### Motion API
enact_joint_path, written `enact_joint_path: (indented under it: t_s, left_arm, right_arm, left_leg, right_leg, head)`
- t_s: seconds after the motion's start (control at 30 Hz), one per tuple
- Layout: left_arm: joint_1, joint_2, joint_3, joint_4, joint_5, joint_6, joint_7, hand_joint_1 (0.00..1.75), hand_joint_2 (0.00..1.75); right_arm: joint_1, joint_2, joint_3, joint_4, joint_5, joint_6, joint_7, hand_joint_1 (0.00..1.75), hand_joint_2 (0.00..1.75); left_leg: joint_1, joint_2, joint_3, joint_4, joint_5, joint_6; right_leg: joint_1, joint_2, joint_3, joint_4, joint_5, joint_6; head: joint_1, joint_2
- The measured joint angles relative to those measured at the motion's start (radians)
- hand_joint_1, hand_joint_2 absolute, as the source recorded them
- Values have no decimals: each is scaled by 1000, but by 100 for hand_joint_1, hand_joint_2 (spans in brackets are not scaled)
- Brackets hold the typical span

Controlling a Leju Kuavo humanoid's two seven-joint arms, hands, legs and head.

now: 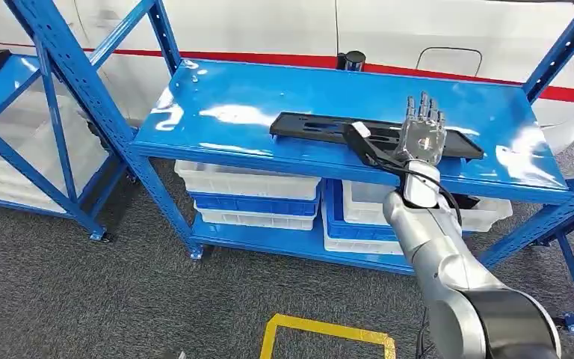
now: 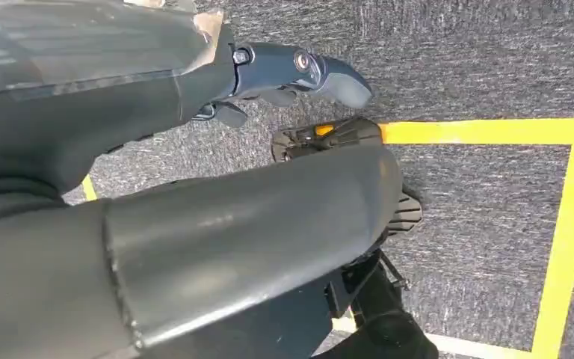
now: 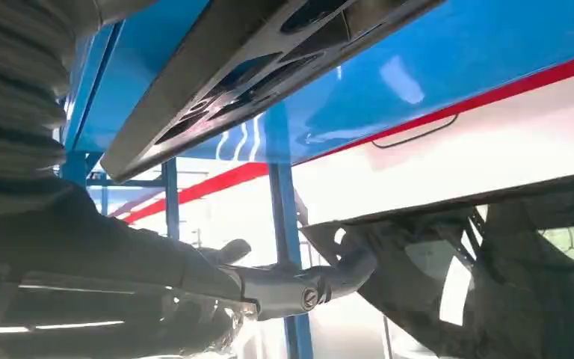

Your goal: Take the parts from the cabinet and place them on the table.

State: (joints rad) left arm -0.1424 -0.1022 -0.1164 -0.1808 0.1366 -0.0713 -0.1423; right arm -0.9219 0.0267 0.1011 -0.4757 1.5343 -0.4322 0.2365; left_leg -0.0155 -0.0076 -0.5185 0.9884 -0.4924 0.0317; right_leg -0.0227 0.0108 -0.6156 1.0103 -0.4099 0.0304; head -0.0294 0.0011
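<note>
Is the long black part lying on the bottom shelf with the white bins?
No, the long black part lies on the blue top shelf, while the white bins sit on the level below it.

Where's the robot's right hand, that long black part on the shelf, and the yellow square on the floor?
right hand (image 1: 422, 134), head view, back of the palm.
long black part (image 1: 314, 126), head view, its left slotted stretch.
yellow floor marking (image 1: 329, 329), head view, top edge.

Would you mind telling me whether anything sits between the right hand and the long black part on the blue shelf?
Nothing visible does. The right hand is already at the long black part, over its right end, where the robot's own black wrist camera mount reaches across it. The blue shelf around them is bare.
</note>
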Motion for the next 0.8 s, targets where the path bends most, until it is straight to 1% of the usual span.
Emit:
enact_joint_path:
  t_s: [0.2, 0.63, 0.67, 0.8]
  left_arm:
    - [0, 0, 0, 0, 0, -8, 0, 0, 0]
    - [0, 0, 0, 0, 4, -10, 0, 0, 0]
    - [0, 0, 0, 0, 5, -10, 0, 0, 0]
    - [0, 0, 0, 0, 0, -10, 0, 0, 0]
  right_arm:
    - [9, -5, -3, 7, -2, 13, 18, 0, 175]
    - [30, -6, -6, 53, -3, 13, 22, 0, 175]
    - [30, -5, -6, 55, -3, 12, 22, 175, 175]
    - [34, -3, -12, 64, -3, -3, 17, 175, 175]
  left_leg:
    - [0, 0, 0, 0, 0, 0]
    - [0, 0, -1, 0, 0, 0]
    - [0, 0, -1, 0, 0, 0]
    - [0, 0, 0, 0, 0, 0]
  right_leg:
    - [0, 0, 0, 0, 0, 0]
    - [0, 0, 0, 0, 0, 0]
    - [0, 0, 0, 0, 0, 0]
    - [0, 0, 0, 0, 0, 0]
  head:
    - [0, 0]
    - [0, 0]
    - [0, 0]
    - [0, 0]
